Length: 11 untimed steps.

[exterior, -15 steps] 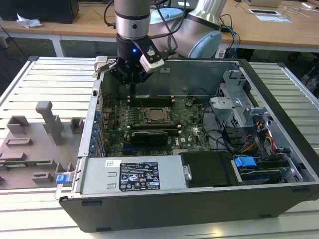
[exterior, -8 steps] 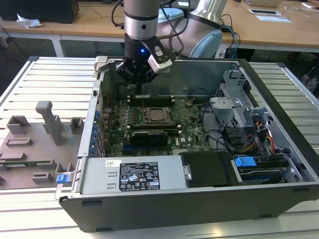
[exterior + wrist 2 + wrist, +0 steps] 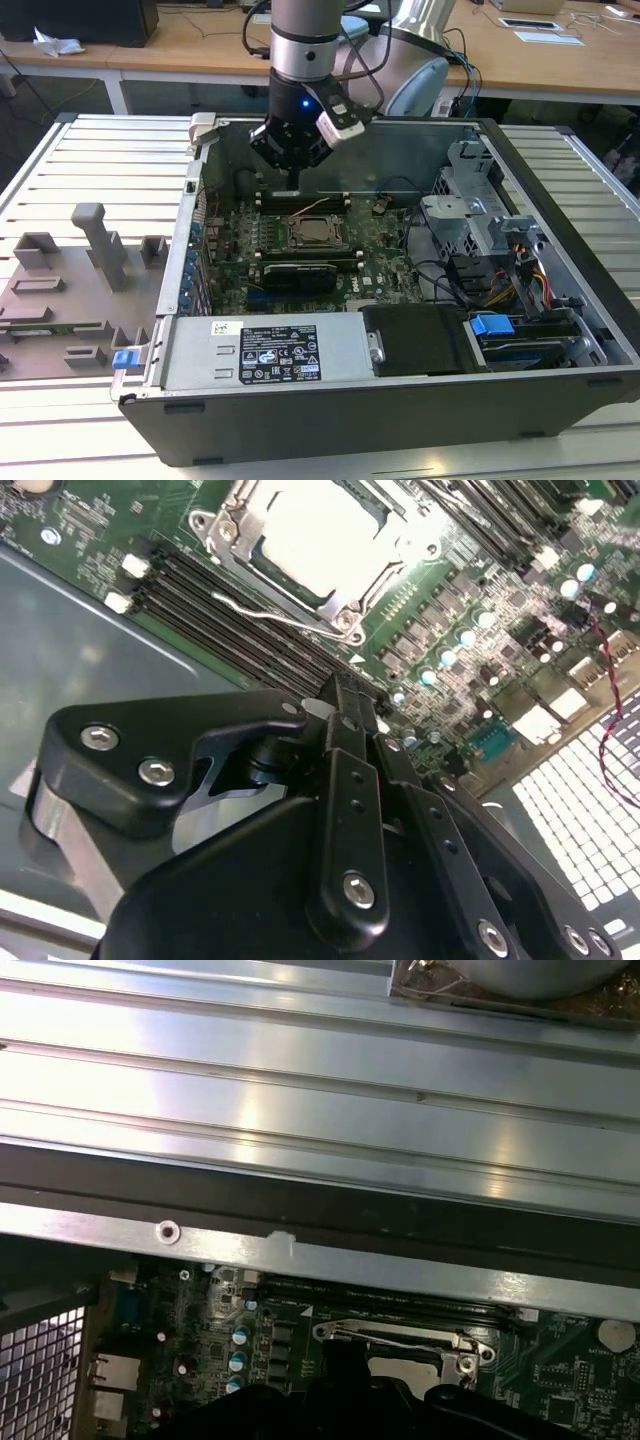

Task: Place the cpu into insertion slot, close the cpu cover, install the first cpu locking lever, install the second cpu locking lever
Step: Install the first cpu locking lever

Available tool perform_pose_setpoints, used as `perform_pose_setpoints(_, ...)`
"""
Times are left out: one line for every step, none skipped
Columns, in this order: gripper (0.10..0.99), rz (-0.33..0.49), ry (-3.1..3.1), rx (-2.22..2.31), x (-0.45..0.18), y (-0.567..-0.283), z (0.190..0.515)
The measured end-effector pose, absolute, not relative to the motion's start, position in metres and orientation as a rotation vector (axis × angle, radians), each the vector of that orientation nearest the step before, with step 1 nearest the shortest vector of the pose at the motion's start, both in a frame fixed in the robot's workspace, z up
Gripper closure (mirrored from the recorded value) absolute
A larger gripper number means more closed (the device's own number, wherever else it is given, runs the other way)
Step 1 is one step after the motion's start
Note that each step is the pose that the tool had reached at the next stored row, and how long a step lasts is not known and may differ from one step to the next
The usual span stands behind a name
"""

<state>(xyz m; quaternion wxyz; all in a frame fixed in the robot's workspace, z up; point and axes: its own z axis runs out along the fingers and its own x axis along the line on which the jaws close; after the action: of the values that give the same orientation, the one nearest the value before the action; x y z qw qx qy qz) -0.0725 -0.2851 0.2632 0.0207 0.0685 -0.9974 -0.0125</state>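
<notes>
The arm comes straight down from above in the exterior view, grey wrist section upright with a blue light glowing on the black section beneath. Below it hangs the black claw (image 3: 291, 178), pointing downward, a white-edged camera block clipped to one side. In the second wrist view the claw (image 3: 345, 695) has its fingers (image 3: 340, 770) pressed together, holding nothing.

Bright, even overhead light washes out the cpu (image 3: 318, 535) with glare and streaks the ribbed desk (image 3: 300, 1090), while the near end effector (image 3: 345, 705) looks dark and soft.
</notes>
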Motion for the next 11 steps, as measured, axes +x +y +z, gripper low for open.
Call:
perform_pose_setpoints(0.980, -0.039, -3.091, 0.212, -0.0716, -0.2851, 0.2623)
perform_pose_setpoints(0.980, -0.039, -3.091, 0.206, -0.0715, -0.2850, 0.2614)
perform_pose_setpoints(0.980, -0.040, -3.091, 0.197, -0.0715, -0.2850, 0.2605)
perform_pose_setpoints(0.980, -0.041, -3.091, 0.182, -0.0715, -0.2850, 0.2592)
perform_pose_setpoints(0.980, -0.046, -3.092, 0.167, -0.0715, -0.2851, 0.2582)
perform_pose_setpoints(0.980, -0.054, -3.093, 0.158, -0.0715, -0.2851, 0.2578)
perform_pose_setpoints(0.980, -0.063, -3.093, 0.152, -0.0715, -0.2852, 0.2573)
perform_pose_setpoints(0.980, -0.082, -3.094, 0.145, -0.0715, -0.2858, 0.2567)
perform_pose_setpoints(0.980, -0.094, -3.094, 0.143, -0.0715, -0.2866, 0.2562)
perform_pose_setpoints(0.980, -0.105, -3.094, 0.141, -0.0715, -0.2880, 0.2556)
perform_pose_setpoints(0.980, -0.122, -3.094, 0.137, -0.0715, -0.2926, 0.2529)
